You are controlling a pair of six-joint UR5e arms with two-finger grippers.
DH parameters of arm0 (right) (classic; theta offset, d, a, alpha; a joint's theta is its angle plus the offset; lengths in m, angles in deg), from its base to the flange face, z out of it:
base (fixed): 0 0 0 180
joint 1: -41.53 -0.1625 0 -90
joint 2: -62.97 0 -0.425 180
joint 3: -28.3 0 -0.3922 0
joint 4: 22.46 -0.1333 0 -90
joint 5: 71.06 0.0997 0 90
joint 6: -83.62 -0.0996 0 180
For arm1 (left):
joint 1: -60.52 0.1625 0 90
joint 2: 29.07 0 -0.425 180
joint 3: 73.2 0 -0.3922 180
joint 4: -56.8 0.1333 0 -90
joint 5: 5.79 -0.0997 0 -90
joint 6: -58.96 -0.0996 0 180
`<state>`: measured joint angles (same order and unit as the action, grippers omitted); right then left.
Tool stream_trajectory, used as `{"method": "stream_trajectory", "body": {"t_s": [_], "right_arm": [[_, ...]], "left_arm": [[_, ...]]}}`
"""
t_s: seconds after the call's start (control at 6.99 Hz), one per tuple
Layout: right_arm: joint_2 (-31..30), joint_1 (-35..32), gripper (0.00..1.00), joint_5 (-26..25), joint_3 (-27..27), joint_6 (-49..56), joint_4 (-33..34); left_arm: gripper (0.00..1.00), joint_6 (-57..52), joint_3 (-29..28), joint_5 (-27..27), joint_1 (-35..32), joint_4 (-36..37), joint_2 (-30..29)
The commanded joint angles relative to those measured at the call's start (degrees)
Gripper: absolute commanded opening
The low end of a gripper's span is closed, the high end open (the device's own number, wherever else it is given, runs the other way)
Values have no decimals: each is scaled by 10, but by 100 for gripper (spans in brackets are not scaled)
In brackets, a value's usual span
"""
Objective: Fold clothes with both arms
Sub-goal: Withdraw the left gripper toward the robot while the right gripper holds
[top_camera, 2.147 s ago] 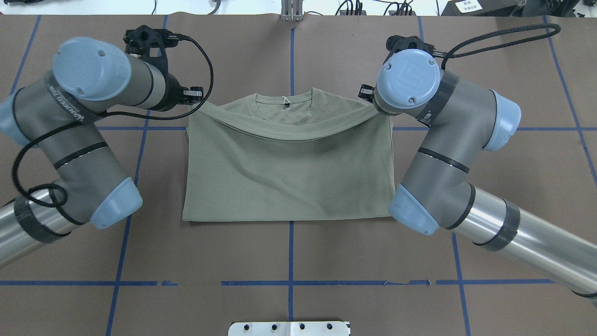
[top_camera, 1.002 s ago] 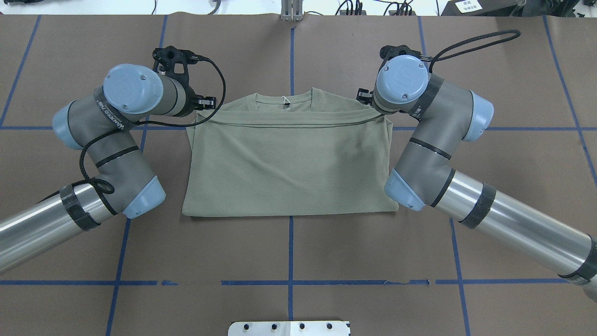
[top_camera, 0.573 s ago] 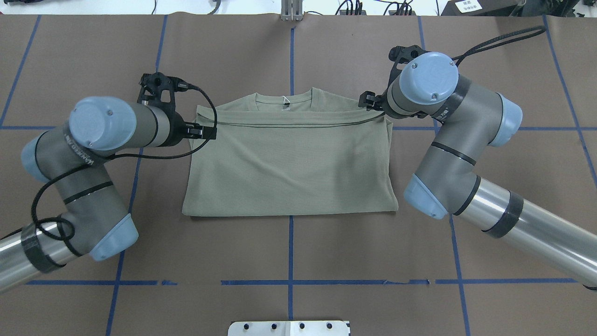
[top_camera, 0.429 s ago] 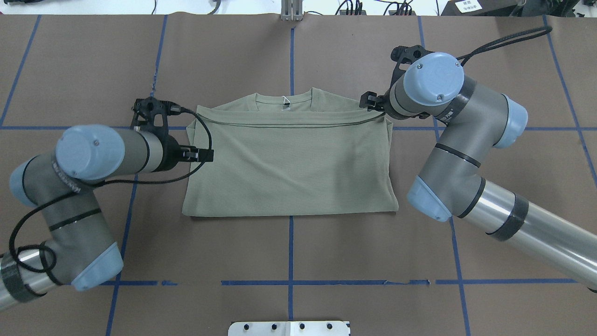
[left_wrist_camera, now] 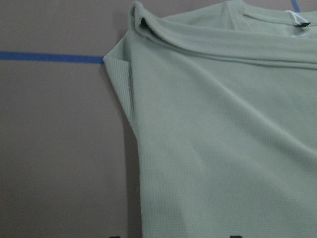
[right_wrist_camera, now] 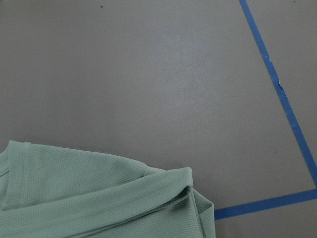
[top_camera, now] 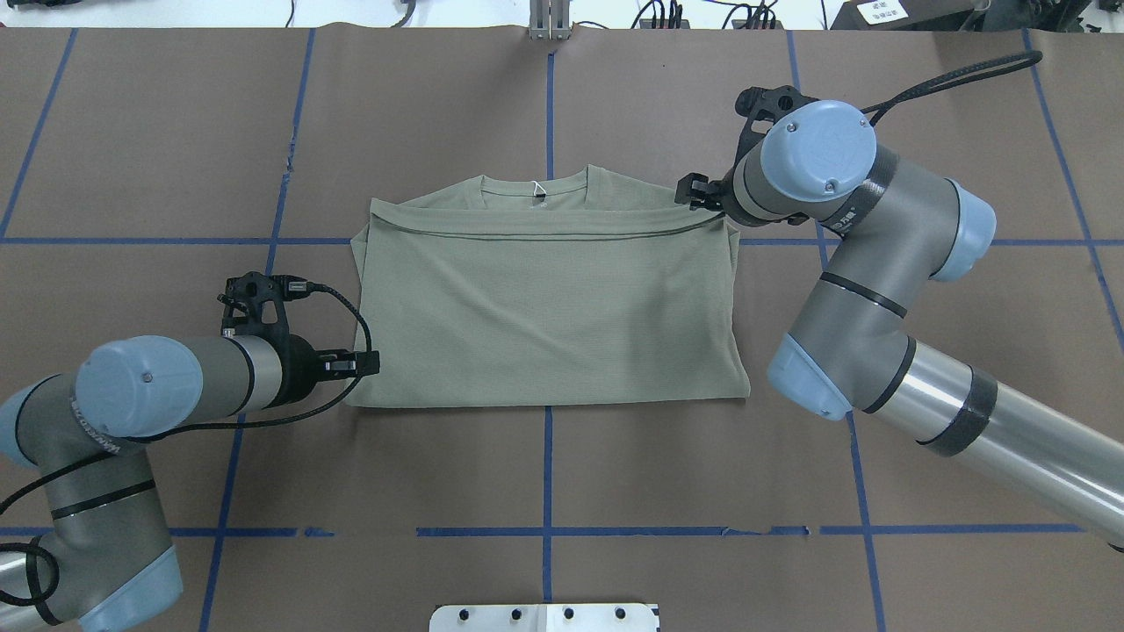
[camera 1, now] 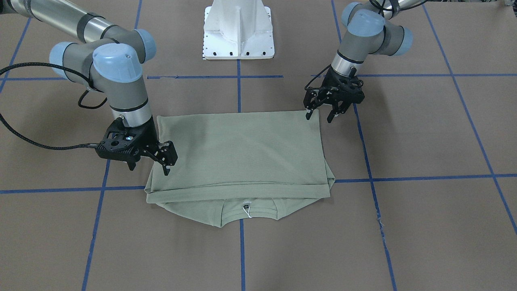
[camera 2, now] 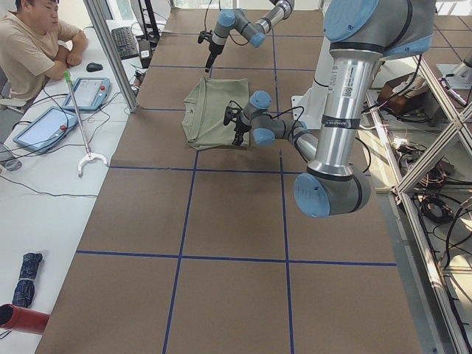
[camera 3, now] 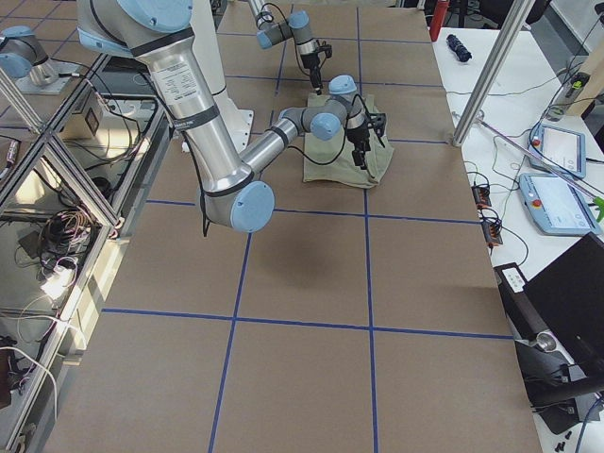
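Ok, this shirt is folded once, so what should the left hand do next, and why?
Probably lower the left hand and shut it on the near-left corner of the shirt. That hand is open right at that corner, the shirt lies flat, and the right hand is open at the far-right corner. Neither holds cloth, so another fold needs a grip first.
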<state>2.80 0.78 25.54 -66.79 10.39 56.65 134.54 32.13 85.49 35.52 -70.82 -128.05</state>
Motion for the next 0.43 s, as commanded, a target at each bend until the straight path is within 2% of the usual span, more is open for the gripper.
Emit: {"method": "stream_trajectory", "body": {"t_s": [0.0, 0.14, 0.29], "right_arm": [[0, 0, 100, -1, -4, -2, 0], [0, 0, 100, -1, -3, -2, 0], [0, 0, 100, -1, -3, -2, 1]], "left_arm": [[71, 19, 1, -9, 23, -5, 8], [61, 26, 0, -9, 28, -6, 8], [45, 33, 0, -10, 37, -6, 7]]}}
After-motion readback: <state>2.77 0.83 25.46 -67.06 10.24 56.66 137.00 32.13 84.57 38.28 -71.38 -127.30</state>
